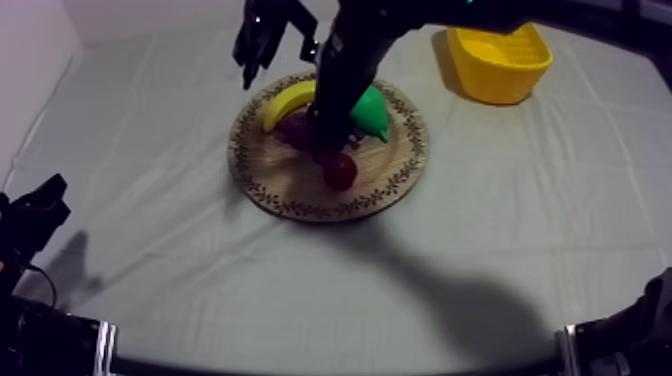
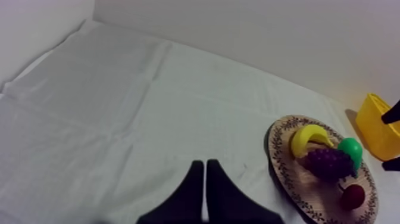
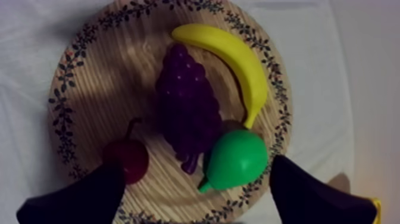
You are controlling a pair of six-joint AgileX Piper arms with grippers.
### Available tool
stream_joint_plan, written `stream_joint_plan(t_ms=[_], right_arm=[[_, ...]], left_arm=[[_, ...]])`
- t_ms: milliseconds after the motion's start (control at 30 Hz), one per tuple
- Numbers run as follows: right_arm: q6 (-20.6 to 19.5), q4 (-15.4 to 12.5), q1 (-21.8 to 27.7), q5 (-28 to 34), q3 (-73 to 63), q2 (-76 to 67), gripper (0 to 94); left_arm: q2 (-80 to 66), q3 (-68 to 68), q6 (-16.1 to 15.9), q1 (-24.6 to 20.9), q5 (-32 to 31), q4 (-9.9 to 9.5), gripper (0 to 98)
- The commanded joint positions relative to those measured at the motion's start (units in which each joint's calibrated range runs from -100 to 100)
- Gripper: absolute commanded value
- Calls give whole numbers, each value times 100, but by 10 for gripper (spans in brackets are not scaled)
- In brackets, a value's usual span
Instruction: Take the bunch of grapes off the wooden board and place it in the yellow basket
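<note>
The bunch of grapes (image 3: 186, 110) is dark purple and bumpy. It lies flat on its side in the middle of the wooden board (image 3: 110, 77). The board is round and light brown, with a ring of little dark leaves around its rim, and it lies flat on the table. The yellow basket (image 1: 497, 82) sits at the far right, open side up, well apart from the board.

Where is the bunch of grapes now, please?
In the right wrist view the grapes lie centrally on the wooden board, between the banana and the small red fruit, beside the pear, under the open right hand.
</note>
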Motion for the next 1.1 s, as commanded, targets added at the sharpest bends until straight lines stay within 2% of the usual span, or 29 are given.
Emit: stream_joint_plan(t_ms=[0, 233, 600, 1067], right_arm=[[-9, -4, 3, -78, -4, 220, 872], [-39, 30, 5, -300, -285, 979, 865], [-109, 102, 91, -284, -1305, 2055, 852], [-111, 169, 195, -303, -1738, 2566, 826]], left_arm=[[0, 2, 1, 1, 5, 0, 0], [0, 2, 1, 1, 5, 0, 0], [0, 2, 1, 1, 5, 0, 0], [0, 2, 1, 1, 5, 0, 0]])
